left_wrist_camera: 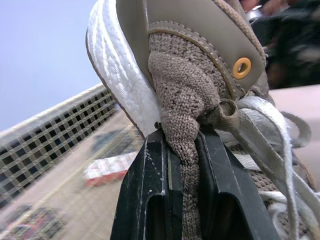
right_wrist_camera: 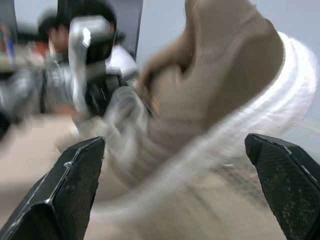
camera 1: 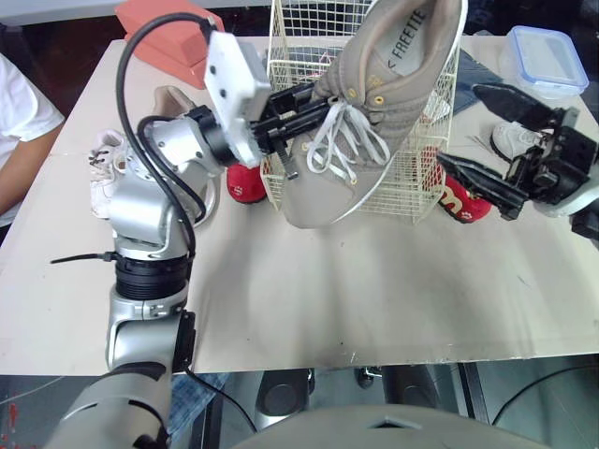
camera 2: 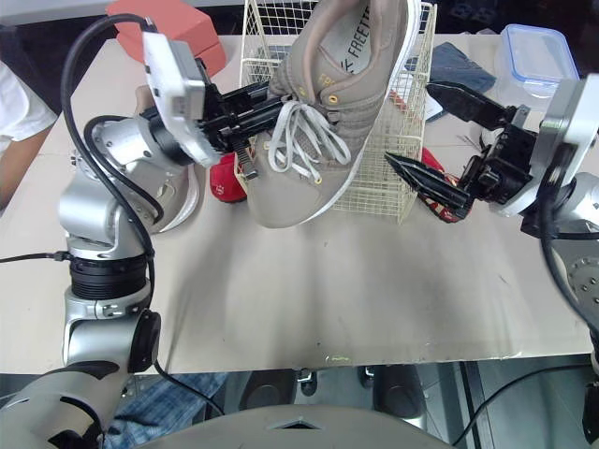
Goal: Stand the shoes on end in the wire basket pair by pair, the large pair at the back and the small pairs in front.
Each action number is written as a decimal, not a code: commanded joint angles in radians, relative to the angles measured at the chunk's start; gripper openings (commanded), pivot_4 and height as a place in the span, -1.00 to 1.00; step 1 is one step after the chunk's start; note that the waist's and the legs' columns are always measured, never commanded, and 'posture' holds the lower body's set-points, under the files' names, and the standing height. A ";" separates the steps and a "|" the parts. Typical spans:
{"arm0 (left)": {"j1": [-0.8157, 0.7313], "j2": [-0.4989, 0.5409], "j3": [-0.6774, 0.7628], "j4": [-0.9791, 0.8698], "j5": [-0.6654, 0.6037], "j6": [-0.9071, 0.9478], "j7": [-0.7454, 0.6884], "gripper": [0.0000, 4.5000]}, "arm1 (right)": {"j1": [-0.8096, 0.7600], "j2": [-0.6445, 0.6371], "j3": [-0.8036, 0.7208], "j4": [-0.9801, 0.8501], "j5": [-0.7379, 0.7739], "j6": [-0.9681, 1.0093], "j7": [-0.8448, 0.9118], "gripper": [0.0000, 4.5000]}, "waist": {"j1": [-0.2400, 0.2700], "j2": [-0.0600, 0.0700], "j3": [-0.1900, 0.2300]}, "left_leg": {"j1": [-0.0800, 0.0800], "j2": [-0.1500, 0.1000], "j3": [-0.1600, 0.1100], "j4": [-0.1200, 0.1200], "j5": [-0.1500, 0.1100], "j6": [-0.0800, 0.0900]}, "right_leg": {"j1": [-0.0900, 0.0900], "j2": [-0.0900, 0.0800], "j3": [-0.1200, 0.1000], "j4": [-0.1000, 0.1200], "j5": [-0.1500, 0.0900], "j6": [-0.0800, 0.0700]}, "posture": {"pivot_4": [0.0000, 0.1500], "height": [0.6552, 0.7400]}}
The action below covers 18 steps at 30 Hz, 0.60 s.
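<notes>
From the head camera, the left gripper [camera 1: 299, 110] is clamped on the large tan shoe [camera 1: 374, 122] beside its white laces [camera 1: 342, 145]. The shoe hangs tilted, heel up and toe down well above the table [camera 1: 328, 290], in front of the wire basket [camera 1: 412, 182]. A small red shoe [camera 1: 245, 182] lies just beside the basket on the robot's left and another red shoe [camera 1: 465, 202] on its right. A white shoe [camera 1: 106, 173] lies further left, near a person's white sleeve [camera 1: 23, 117]. The right gripper [camera 1: 459, 125] hovers at the basket's right side with its fingers spread wide, holding nothing, and a small white shoe [camera 1: 510, 140] sits just behind it. A lidded plastic box [camera 1: 547, 58] stands at the far right. In the left wrist view, the two black fingers [left_wrist_camera: 145, 200] pinch the shoe's knit edge next to a brass eyelet [left_wrist_camera: 241, 67]. In the right wrist view, the fingertips [right_wrist_camera: 75, 190] stand far apart, with the blurred tan shoe ahead of them.
</notes>
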 commanded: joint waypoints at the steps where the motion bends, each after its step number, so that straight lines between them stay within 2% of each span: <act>1: 0.003 -0.062 -0.021 -0.010 0.062 -0.123 0.087 -0.94 | -0.068 0.045 -0.008 -0.030 0.116 0.104 -0.186 0.97 | 0.001 -0.001 0.000 | 0.000 0.000 0.000 0.000 0.000 0.000 | 0.000 0.000 0.000 0.000 0.000 0.000 | 1.00 -0.27; 5: 0.017 -0.120 -0.064 0.040 0.141 -0.235 0.134 -0.94 | -0.181 0.154 0.032 0.002 0.094 0.139 -0.329 0.97 | 0.001 0.000 0.000 | 0.000 -0.001 0.000 0.000 0.000 0.000 | 0.000 0.000 0.000 0.000 0.000 0.000 | 1.00 -0.27; 10: 0.031 -0.156 -0.091 0.049 0.162 -0.272 0.151 -0.94 | -0.231 0.208 0.053 0.025 -0.012 0.172 -0.363 0.97 | 0.004 -0.001 0.000 | -0.002 0.000 0.000 0.000 0.000 0.000 | 0.000 0.000 -0.001 -0.001 0.000 0.000 | 1.00 -0.27; 11: 0.032 -0.158 -0.093 0.052 0.166 -0.277 0.151 -0.94 | -0.237 0.218 0.054 0.028 -0.024 0.178 -0.361 0.73 | 0.005 -0.001 -0.001 | -0.002 0.000 0.000 0.000 0.000 0.000 | 0.000 0.000 -0.001 -0.001 0.000 0.000 | 1.00 -0.27; 12: 0.032 -0.158 -0.095 0.055 0.168 -0.282 0.153 -0.94 | -0.241 0.227 0.053 0.030 -0.027 0.186 -0.360 0.62 | 0.004 -0.001 -0.001 | -0.002 0.000 0.000 0.000 0.000 0.000 | 0.000 0.000 -0.002 -0.001 0.000 0.000 | 1.00 -0.27; 13: 0.032 -0.158 -0.095 0.058 0.169 -0.286 0.153 -0.94 | -0.243 0.234 0.052 0.032 -0.033 0.192 -0.358 0.35 | 0.004 -0.001 -0.001 | -0.002 0.000 0.000 0.000 0.000 0.000 | 0.000 0.000 -0.002 -0.001 0.000 0.000 | 1.00 -0.27; 14: 0.033 -0.159 -0.096 0.059 0.169 -0.287 0.154 -0.94 | -0.246 0.241 0.051 0.036 -0.044 0.196 -0.361 0.26 | 0.004 -0.001 -0.001 | -0.002 0.000 0.000 0.000 0.000 0.000 | 0.000 0.000 -0.002 -0.001 0.000 0.000 | 1.00 -0.27; 18: 0.044 -0.158 -0.097 0.036 0.158 -0.276 0.154 -0.94 | -0.247 0.259 0.044 0.045 -0.066 0.223 -0.372 -0.55 | 0.002 0.000 -0.001 | -0.001 0.000 -0.001 0.000 0.000 0.000 | 0.000 0.000 -0.002 -0.001 0.000 0.000 | 1.00 -0.27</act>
